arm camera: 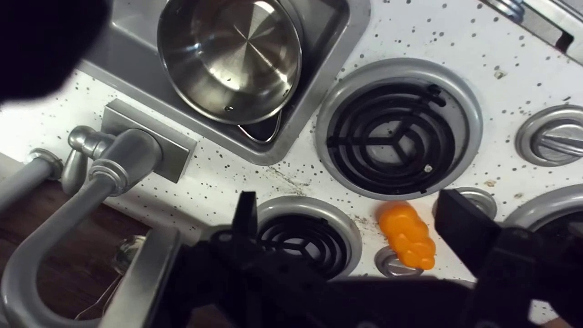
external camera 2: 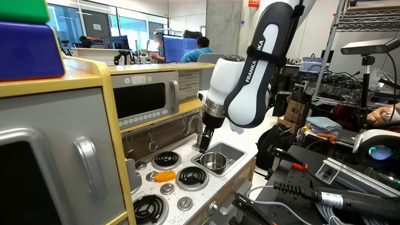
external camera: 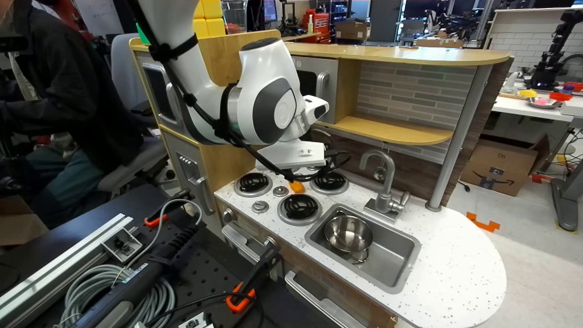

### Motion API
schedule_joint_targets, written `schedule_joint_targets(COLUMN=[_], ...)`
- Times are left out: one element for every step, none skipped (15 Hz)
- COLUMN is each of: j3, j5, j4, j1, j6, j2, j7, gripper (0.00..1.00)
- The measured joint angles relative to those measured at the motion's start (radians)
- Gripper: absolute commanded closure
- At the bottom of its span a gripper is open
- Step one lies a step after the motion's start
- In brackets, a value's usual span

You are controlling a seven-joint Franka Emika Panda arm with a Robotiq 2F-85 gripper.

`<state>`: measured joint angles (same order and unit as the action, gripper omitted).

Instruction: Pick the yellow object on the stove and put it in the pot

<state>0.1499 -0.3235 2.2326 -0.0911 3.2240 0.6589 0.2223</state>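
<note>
On the white speckled toy cooktop (arm camera: pixel 496 91), the lumpy orange-yellow piece (arm camera: pixel 407 234), taken as the task's yellow object, lies just beside a grey-ringed black coil burner (arm camera: pixel 393 140). One end overlaps a small silver control knob (arm camera: pixel 391 264); whether it rests on or against the knob cannot be told. The black two-finger gripper (arm camera: pixel 347 200) is positioned above the surface, apart from the piece, jaws spread and holding nothing. The round shiny metal pot (arm camera: pixel 230 64) sits in the rectangular steel sink basin (external camera: pixel 387 259), with no piece visible inside. Status: pick not yet made; placement not yet made. Remaining, by judgement: align, lower, grip, lift, transfer, release.
</note>
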Motion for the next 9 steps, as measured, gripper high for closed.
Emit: schedule_joint_targets(j3=[-0.006, -0.023, -0.045, -0.059, -0.067, -0.076, -0.087, -0.099, -0.115], j5=[0.004, 0.009, 0.014, 0.019, 0.023, 0.028, 0.034, 0.037, 0.037], j4=[-0.001, -0.004, -0.011, -0.021, -0.036, -0.055, -0.076, -0.097, -0.121], j1=[0.003, 0.013, 0.026, 0.032, 0.032, 0.032, 0.033, 0.035, 0.041], j6=[-0.01, -0.017, -0.025, -0.034, -0.037, -0.037, -0.026, 0.0, 0.039], j2=[0.002, 0.007, 0.018, 0.035, 0.059, 0.088, 0.121, 0.154, 0.189], j7=[0.0, 0.0, -0.001, -0.004, -0.008, -0.012, -0.012, -0.012, -0.012], gripper=[0.0, 0.0, 0.0, 0.0, 0.0, 0.0, 0.0, 0.0, 0.0])
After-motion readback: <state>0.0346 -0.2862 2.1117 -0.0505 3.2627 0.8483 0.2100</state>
